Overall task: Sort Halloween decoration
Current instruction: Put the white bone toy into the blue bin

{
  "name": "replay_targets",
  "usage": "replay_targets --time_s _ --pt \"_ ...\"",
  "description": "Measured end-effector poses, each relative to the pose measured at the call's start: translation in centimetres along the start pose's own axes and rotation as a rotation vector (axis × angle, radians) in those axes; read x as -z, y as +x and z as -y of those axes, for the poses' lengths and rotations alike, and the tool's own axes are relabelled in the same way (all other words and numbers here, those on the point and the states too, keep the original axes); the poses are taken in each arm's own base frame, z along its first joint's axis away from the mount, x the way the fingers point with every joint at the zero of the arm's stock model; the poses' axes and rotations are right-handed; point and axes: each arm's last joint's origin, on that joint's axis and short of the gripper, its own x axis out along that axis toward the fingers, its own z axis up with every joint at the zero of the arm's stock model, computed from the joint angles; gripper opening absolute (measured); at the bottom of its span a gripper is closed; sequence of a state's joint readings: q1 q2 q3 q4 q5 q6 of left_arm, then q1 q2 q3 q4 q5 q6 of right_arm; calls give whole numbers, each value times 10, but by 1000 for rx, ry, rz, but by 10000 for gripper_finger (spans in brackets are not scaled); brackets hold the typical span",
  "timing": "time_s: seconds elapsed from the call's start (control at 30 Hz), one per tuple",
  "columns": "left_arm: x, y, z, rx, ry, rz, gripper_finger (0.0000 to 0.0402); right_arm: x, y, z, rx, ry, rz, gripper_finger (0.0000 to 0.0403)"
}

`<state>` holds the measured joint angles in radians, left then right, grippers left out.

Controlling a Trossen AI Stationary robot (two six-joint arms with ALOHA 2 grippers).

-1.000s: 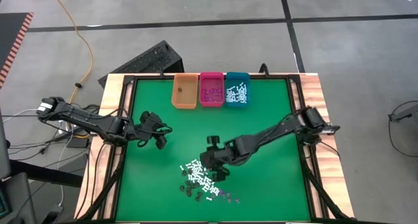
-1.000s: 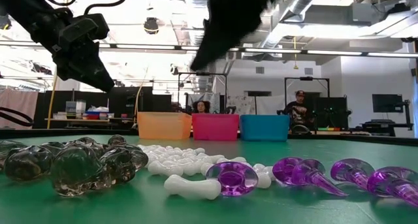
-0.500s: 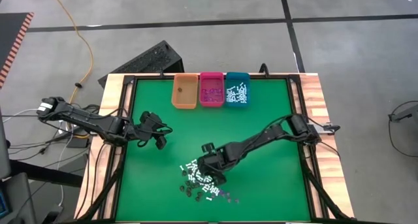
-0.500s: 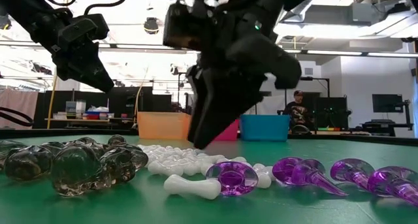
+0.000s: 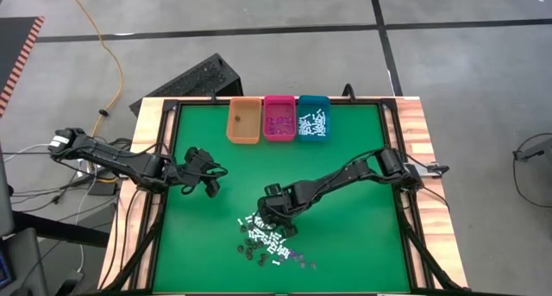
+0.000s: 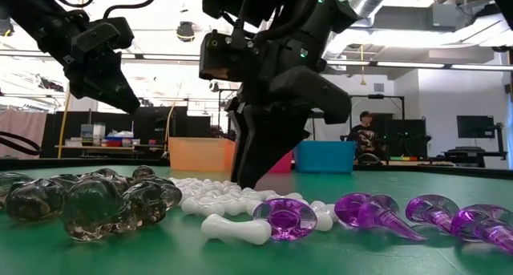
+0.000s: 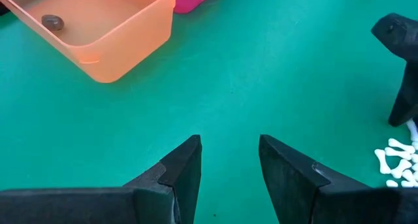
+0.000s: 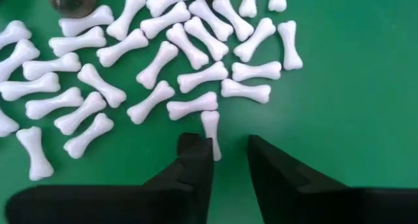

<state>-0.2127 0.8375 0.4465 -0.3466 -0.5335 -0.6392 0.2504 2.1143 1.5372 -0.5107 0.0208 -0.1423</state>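
The Halloween decoration lies in a pile [image 5: 267,240] near the table's front. It has white bones [image 8: 163,54], purple pieces [image 6: 377,215] and dark clear pieces [image 6: 88,203]. My right gripper [image 8: 230,152] points steeply down at the far edge of the white bones [image 6: 232,203], with a gap between its fingers. One white bone [image 8: 210,132] lies lengthwise by the inner edge of one finger. My left gripper [image 5: 211,182] hangs open above the green mat at the left, over nothing. My right gripper comes at the white bone [image 8: 210,129] from above, slanting, with the fingers along it. The bone lies flat on the mat, its near end beside one fingertip [image 8: 196,152]. I cannot tell whether the finger touches it.
Orange [image 5: 243,122], pink [image 5: 279,117] and teal [image 5: 312,116] bins stand in a row at the table's far edge. The orange one holds one dark piece [image 7: 52,21]. Bare green mat lies between the bins and the pile. A person [image 6: 367,131] sits in the room behind.
My right gripper has come straight down, from well above the mat to the far edge of the white bones, rolling as it sank. The pile has stayed where it was.
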Motion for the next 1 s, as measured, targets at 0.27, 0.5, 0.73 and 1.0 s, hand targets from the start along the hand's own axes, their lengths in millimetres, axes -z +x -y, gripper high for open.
replay_targets --time_s 0.27,0.5,0.73,1.0 --pt "0 0 0 -2 0 1 144 0 0 -2 -27 -10 0 44" --pt "0 0 0 -2 0 1 144 0 0 -2 -30 38 -2 21" --pt "0 0 0 -3 3 -1 144 1 -9 6 -30 78 -6 16" --pt "0 0 0 -2 8 -2 144 11 -49 43 18 126 -53 15"
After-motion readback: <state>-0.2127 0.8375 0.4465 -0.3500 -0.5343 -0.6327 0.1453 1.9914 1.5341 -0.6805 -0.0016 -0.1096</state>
